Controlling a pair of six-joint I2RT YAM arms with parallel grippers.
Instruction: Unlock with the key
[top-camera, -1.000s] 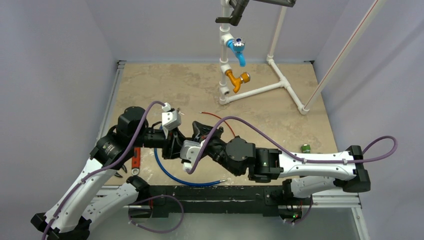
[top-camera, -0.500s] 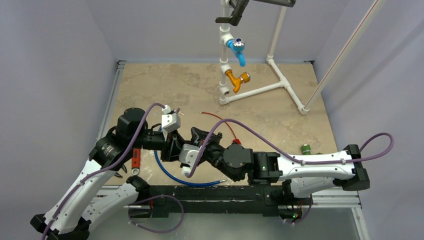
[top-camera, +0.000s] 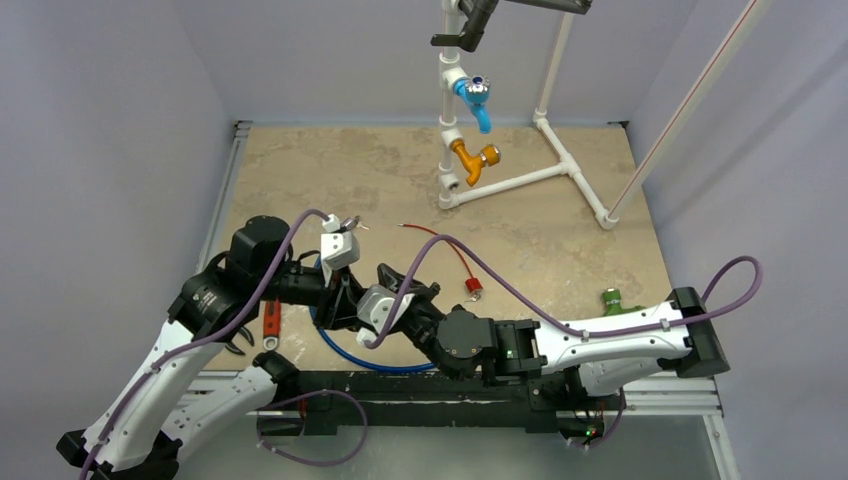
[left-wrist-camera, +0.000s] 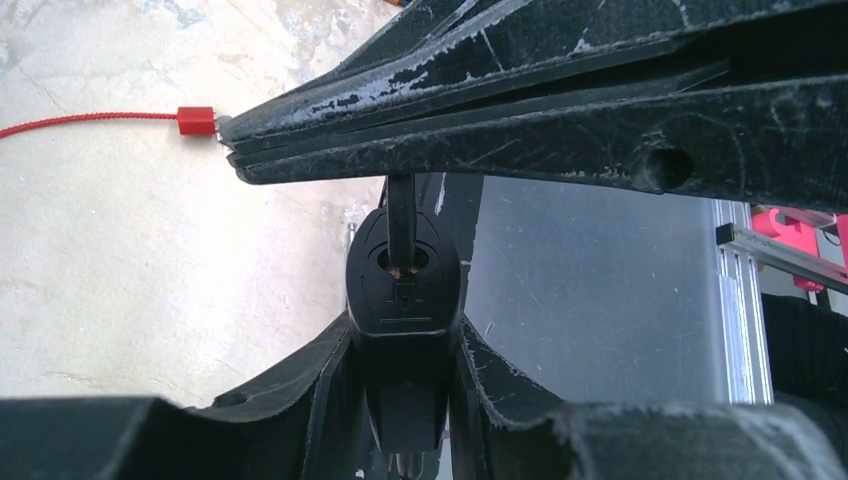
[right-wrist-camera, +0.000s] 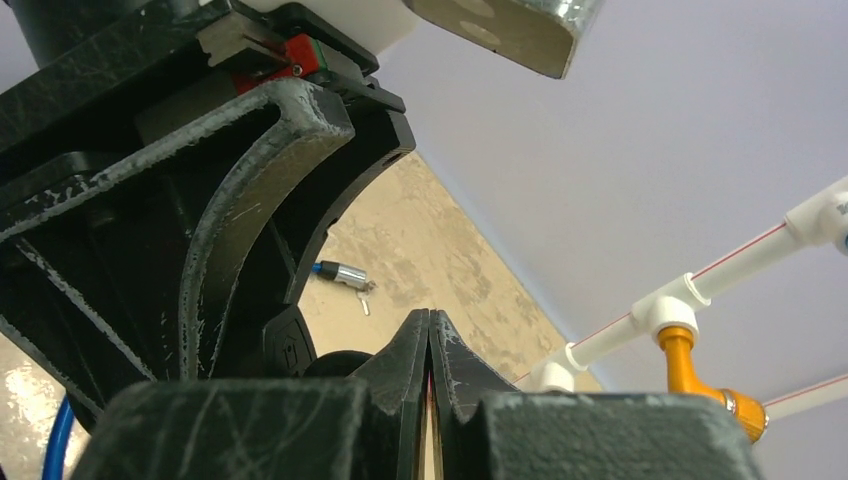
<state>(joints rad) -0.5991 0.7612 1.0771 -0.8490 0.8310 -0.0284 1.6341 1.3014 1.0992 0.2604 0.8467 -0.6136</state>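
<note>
Even, bright diffuse lighting; soft shadows; overhead view sharp; wrist views' near edges blurred.

The left arm (top-camera: 190, 350) rises from the near left corner of the desk, bends at its elbow and reaches to the right. The right arm (top-camera: 610, 335) lies low along the near edge and reaches to the left. The left gripper (left-wrist-camera: 403, 345) is clamped, and the right gripper (right-wrist-camera: 429, 325) has its fingers pressed together.

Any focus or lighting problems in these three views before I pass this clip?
Top external: even light, soft shadows, sharp throughout. Left wrist: lock and key in focus but very dark, little surface detail. Right wrist: foreground in deep shadow, orange valve crisp.
</note>
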